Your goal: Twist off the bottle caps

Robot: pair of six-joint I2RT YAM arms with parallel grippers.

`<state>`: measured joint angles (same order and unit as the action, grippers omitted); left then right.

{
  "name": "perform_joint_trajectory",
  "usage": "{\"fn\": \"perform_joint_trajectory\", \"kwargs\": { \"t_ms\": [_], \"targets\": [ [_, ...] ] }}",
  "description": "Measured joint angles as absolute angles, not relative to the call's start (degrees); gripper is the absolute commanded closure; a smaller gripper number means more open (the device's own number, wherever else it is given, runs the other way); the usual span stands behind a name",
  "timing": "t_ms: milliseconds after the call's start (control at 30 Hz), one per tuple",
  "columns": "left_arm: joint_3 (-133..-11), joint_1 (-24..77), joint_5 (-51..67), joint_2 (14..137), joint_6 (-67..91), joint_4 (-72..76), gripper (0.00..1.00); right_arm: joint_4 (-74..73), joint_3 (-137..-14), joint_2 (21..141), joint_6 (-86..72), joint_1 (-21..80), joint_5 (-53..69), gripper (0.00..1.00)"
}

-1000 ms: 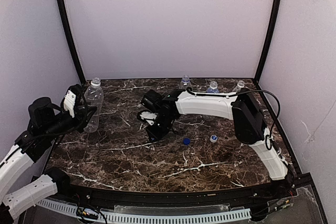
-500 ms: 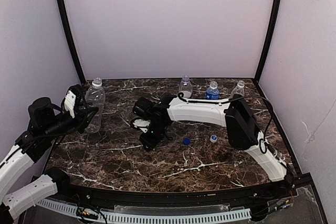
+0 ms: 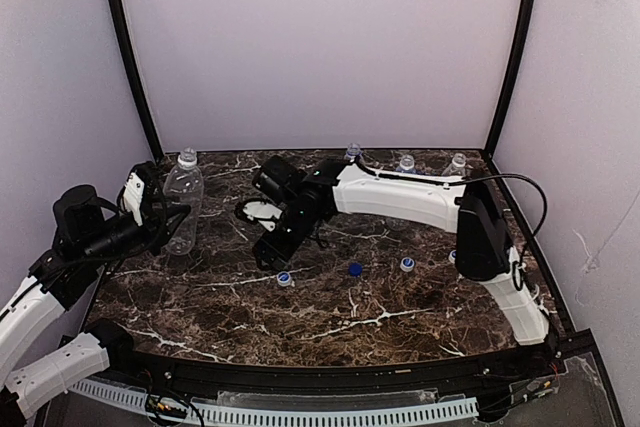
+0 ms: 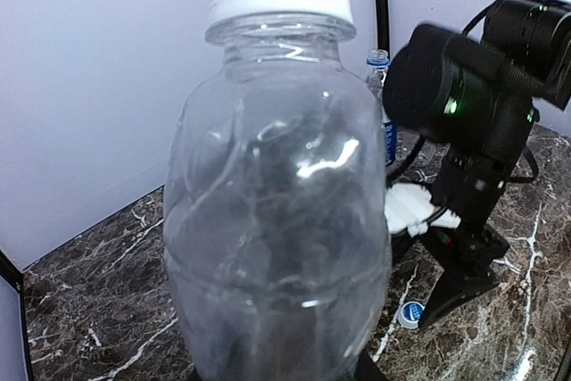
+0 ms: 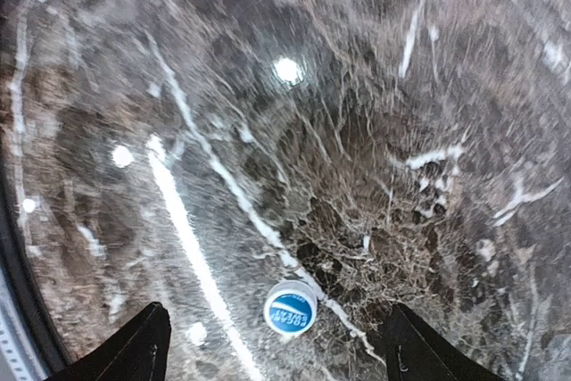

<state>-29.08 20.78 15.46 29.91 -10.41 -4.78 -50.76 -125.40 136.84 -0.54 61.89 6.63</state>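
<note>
1. Change: a small round white plastic cap with a blue printed face (image 3: 284, 278) is now lying on the dark marble-patterned table (image 3: 400, 322), on a spot that was bare half a second ago. The right claw (image 5: 277, 343) has swung left and is hanging directly over that cap, fingers spread wide and gripping nothing.
2. Meaning: you are probably finishing one unscrew-and-release cycle. The clear ribbed plastic bottle (image 4: 277, 220) is showing bare neck threads above its white collar ring, so treat this bottle as done.
3. Location: the left claw (image 3: 165, 219) is clamping the bottle low on its body at the left side of the table, well apart from the released cap.
4. Orientation: the bottle's long axis is standing close to vertical, with the open mouth pointing up. The cap is lying flat, printed face up.
5. A dark blue round cap (image 3: 354, 269) and a pale round cap (image 3: 407, 264) are lying further right.
</note>
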Motion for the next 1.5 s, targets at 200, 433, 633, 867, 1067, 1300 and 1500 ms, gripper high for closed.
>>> {"fn": "perform_joint_trajectory", "kwargs": {
  "t_ms": [200, 433, 633, 867, 1067, 1300, 1500],
  "targets": [
    [-29.8, 20.8, 23.7, 29.9, -9.1, -4.8, 0.86, -28.1, -106.5, 109.7, 4.0, 61.4, 15.3, 0.2],
    [-32.1, 20.8, 38.9, 30.7, -6.2, -3.6, 0.86, 7.0, -100.6, 97.2, 0.4, 61.3, 28.0, 0.18],
    [-33.4, 20.8, 44.1, 32.1, -5.5, -3.0, 0.85, 12.7, -107.1, 108.6, -2.1, 63.2, 32.7, 0.19],
    [-33.6, 20.8, 46.1, 32.3, -5.3, -2.5, 0.86, 9.6, -109.0, 115.2, -4.5, 64.1, 33.8, 0.52],
    [-33.6, 20.8, 46.4, 32.4, -4.8, -2.0, 0.86, 10.4, -109.3, 115.2, -6.5, 64.1, 35.7, 0.69],
    [-33.6, 20.8, 46.5, 32.5, -4.5, -1.8, 0.12, 10.5, -109.3, 115.2, -6.8, 64.1, 36.4, 1.0],
    [-33.4, 20.8, 44.5, 31.9, -5.1, -2.2, 0.01, 9.0, -109.3, 115.1, -5.8, 63.7, 35.4, 1.0]
  ]
}}
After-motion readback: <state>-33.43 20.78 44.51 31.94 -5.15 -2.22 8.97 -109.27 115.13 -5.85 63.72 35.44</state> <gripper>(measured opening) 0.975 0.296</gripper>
